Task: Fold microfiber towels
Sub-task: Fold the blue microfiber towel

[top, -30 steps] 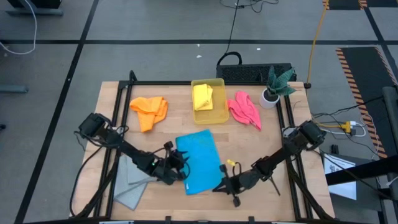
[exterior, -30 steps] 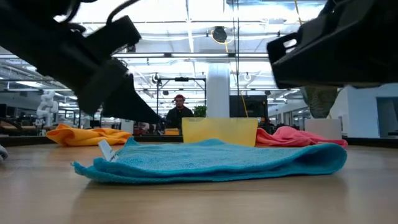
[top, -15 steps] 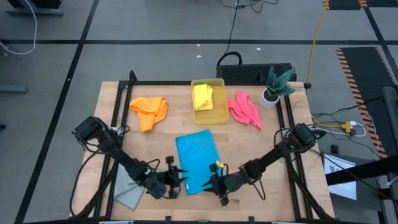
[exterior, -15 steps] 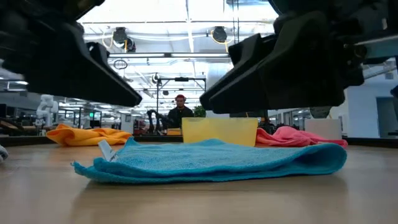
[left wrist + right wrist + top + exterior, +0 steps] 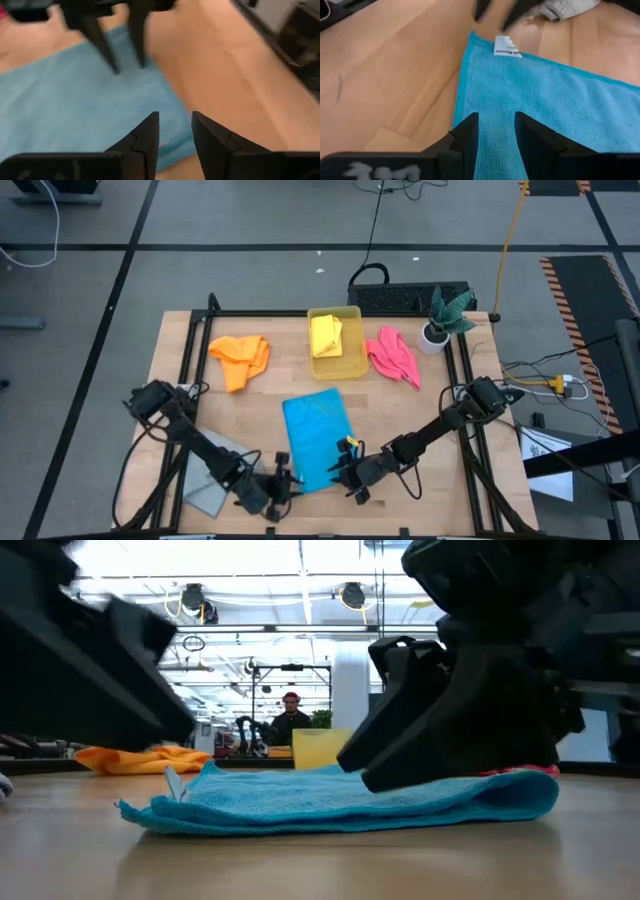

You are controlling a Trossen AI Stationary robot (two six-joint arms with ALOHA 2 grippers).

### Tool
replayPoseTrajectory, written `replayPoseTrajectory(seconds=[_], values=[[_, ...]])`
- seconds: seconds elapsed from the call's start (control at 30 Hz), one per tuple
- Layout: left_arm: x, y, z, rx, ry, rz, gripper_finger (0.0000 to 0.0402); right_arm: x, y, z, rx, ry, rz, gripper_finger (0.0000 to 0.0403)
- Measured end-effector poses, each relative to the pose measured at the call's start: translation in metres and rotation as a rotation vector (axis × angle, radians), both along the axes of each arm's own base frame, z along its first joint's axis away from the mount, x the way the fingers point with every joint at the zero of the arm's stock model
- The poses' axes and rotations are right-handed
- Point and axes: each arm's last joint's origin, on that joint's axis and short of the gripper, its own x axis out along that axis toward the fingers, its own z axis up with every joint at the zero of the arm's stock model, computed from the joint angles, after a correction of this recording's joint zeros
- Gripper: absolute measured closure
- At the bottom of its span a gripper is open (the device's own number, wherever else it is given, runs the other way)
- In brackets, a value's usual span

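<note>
Overhead layout, left to right. A soft light grey microfiber cloth [image 5: 208, 476] lies at the near-left part of the pale wooden surface [image 5: 270, 395], partly under the left arm. The left end effector [image 5: 281, 486] sits low at the near-left corner of the bright blue microfiber cloth [image 5: 318, 437]; in its wrist view its two dark fingers [image 5: 145, 137] stand apart with a narrow gap, over the blue cloth's edge, clamping nothing. A crumpled orange microfiber cloth [image 5: 241, 358] rests toward the far-left of the surface.

The blue cloth lies flat at centre, nearer the front edge; the low view shows it as a folded double layer with a white label [image 5: 173, 783] at its left end. Behind it stands a translucent yellow plastic bin [image 5: 335, 342] holding a yellow microfiber cloth [image 5: 326, 335].

The right end effector [image 5: 343, 471] is at the blue cloth's near-right corner; in its wrist view its fingers [image 5: 467, 137] are apart, resting over the cloth without gripping it. A bunched pink microfiber cloth [image 5: 393, 356] lies right of the bin, and a green-leaved plant in a white pot [image 5: 441, 319] stands at the far-right corner.
</note>
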Motion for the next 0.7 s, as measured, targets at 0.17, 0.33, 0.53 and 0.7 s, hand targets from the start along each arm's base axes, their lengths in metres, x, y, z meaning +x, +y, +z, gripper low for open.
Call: replayPoseTrajectory(seconds=[0.17,0.33,0.53,0.7], values=[[0.000,-0.009,0.004,0.083,0.033,-0.049,0.0284,0.000,0.000,0.000,0.006,0.000,-0.005,0.0284],[0.007,0.001,0.002,0.044,0.072,-0.040,0.0284,0.000,0.000,0.001,0.025,0.000,-0.016,0.0284],[0.013,0.010,0.000,0.011,0.127,-0.063,0.0284,0.000,0.000,0.001,0.023,0.000,-0.017,0.0284],[0.016,0.013,-0.003,-0.013,0.154,-0.093,0.0284,0.000,0.000,0.001,0.023,0.000,-0.016,0.0284]])
